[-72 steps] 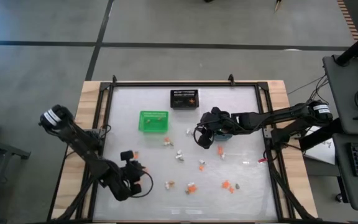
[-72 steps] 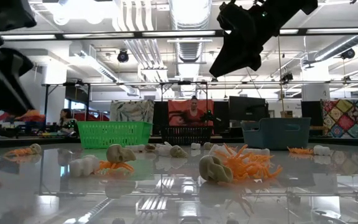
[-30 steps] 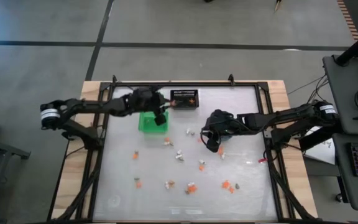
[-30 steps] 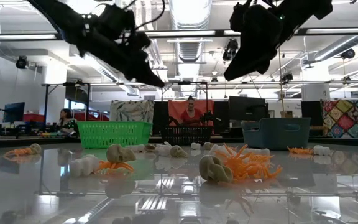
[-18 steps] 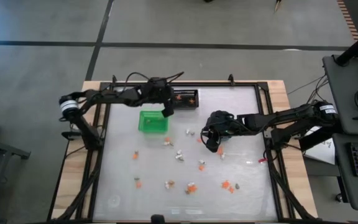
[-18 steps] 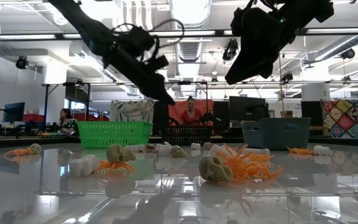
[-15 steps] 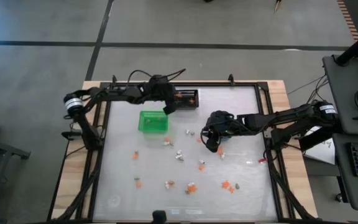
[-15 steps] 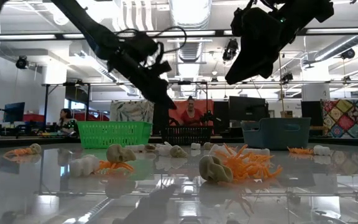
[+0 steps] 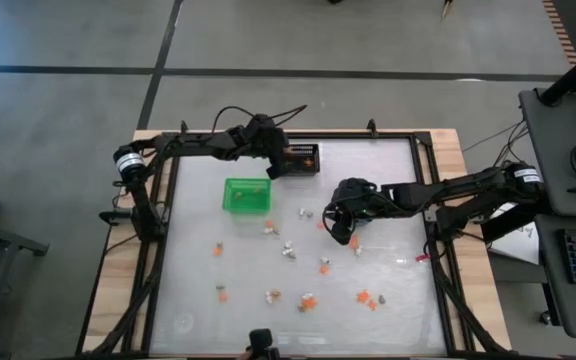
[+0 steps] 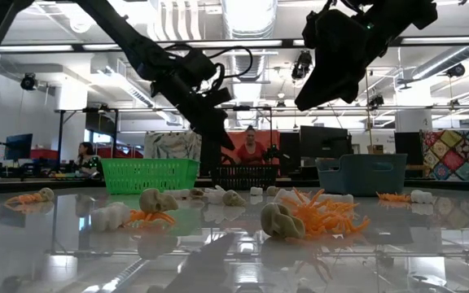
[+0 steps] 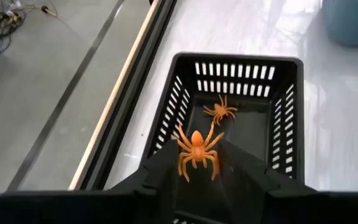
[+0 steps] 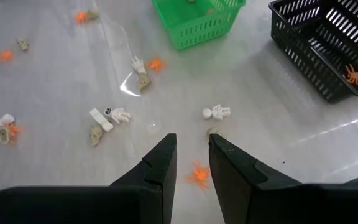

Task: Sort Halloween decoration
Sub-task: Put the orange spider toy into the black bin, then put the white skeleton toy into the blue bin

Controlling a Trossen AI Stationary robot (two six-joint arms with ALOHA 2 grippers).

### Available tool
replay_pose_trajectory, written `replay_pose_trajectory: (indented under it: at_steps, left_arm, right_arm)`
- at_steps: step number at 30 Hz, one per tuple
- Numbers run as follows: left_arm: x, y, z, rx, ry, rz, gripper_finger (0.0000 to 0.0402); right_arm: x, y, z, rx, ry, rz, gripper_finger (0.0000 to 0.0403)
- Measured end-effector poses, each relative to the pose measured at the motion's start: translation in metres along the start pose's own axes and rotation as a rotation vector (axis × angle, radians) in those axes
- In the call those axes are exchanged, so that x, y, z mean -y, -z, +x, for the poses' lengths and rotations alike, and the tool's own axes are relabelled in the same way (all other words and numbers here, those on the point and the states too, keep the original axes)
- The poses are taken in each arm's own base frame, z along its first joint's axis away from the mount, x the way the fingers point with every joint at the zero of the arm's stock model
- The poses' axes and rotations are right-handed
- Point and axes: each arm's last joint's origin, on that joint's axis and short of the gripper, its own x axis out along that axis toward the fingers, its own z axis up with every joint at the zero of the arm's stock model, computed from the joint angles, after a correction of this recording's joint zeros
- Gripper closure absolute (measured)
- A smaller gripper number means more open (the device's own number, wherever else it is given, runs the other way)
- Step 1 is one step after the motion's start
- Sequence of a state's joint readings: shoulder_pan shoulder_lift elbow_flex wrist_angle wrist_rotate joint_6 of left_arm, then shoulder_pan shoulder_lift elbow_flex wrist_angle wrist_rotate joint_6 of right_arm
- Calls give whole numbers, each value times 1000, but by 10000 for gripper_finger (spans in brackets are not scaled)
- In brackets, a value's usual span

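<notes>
We have the left gripper (image 11: 197, 163) poised over the black mesh bin (image 11: 291, 124) at the table's far edge, an orange spider (image 11: 196, 151) between its fingers, which look slightly parted, so we cannot tell whether it is gripped or already falling; 1 spider (image 11: 219, 112) lies in the bin. The risk we see is the spider's legs snagging a finger or the bin's rim and landing outside. Our right gripper (image 12: 191, 160) hovers with a narrow empty gap above the scattered trinkets (image 9: 308, 300) mid-table, near the blue-gray bin (image 9: 246, 195).
</notes>
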State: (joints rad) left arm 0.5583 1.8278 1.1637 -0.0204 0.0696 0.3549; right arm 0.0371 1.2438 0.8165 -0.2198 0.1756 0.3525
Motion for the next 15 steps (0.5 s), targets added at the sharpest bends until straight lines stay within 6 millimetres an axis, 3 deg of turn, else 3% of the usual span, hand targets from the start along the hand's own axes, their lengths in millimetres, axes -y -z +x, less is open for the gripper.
replay_pose_trajectory:
  at_steps: [9,15]
  left_arm:
    - [1,0,-3,-14,10,-40,250]
    - [12,-12,-27,23,120,-79,247]
  right_arm:
    - [0,0,0,-1,0,38,319]
    - [0,0,0,1,0,109,319]
